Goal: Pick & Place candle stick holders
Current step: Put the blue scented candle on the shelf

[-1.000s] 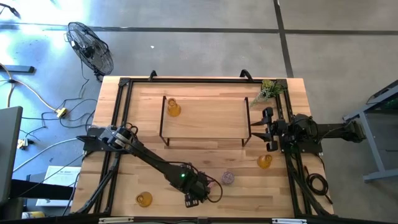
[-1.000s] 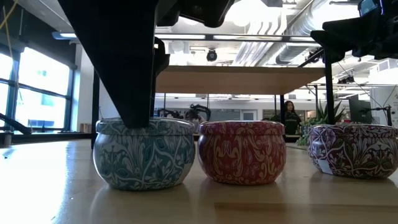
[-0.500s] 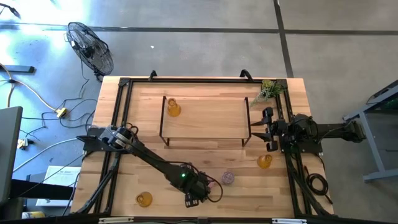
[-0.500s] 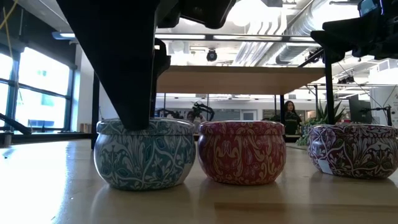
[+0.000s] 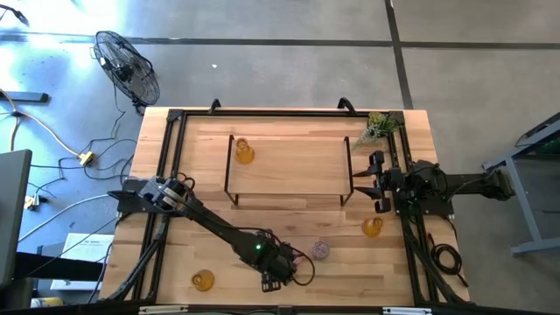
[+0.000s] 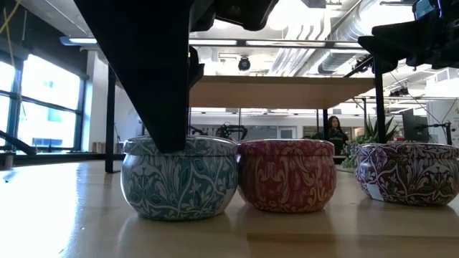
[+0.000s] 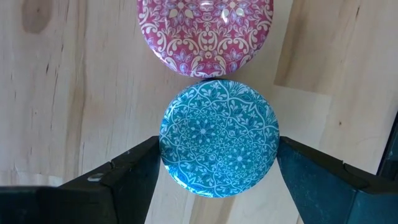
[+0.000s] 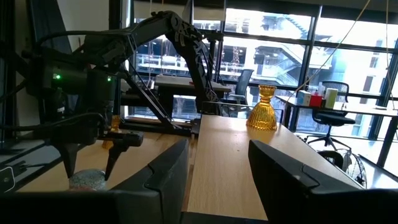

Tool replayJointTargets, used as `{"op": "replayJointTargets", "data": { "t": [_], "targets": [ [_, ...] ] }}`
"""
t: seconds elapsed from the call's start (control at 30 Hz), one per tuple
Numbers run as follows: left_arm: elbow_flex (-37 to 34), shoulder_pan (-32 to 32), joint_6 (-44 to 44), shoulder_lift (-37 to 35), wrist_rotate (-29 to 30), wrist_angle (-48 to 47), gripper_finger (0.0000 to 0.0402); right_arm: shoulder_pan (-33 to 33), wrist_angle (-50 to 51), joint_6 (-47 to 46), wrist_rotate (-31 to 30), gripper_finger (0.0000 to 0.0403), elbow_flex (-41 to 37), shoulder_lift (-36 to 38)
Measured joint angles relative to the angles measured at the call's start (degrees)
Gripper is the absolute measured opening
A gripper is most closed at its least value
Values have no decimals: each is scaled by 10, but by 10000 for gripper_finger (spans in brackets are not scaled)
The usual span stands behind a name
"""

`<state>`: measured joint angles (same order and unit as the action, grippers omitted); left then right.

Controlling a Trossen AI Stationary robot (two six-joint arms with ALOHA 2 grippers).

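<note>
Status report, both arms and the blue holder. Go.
Left tool straddling the squat round blue patterned holder, fingers at its sides. Pink patterned holder touching it, crowding any lift. Right tool parked at the table's right edge, empty.

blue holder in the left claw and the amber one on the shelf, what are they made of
The blue holder, straddled by the left claw, looks like printed tin or glazed ceramic: opaque, with a glossy floral pattern and a lid seam in the low view. I cannot tell which. The amber holder looks like pressed glass: translucent, ribbed and shiny.
</note>
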<state>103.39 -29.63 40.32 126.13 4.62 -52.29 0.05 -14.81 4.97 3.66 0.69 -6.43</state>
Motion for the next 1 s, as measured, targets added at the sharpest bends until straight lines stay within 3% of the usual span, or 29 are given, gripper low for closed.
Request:
{"op": "replayJointTargets", "data": {
  "t": [1.0],
  "targets": [
    [-1, 3, -22, 18, 1, 26, 303, 0, 5, 0, 0, 165, 0, 0]
  ]
}}
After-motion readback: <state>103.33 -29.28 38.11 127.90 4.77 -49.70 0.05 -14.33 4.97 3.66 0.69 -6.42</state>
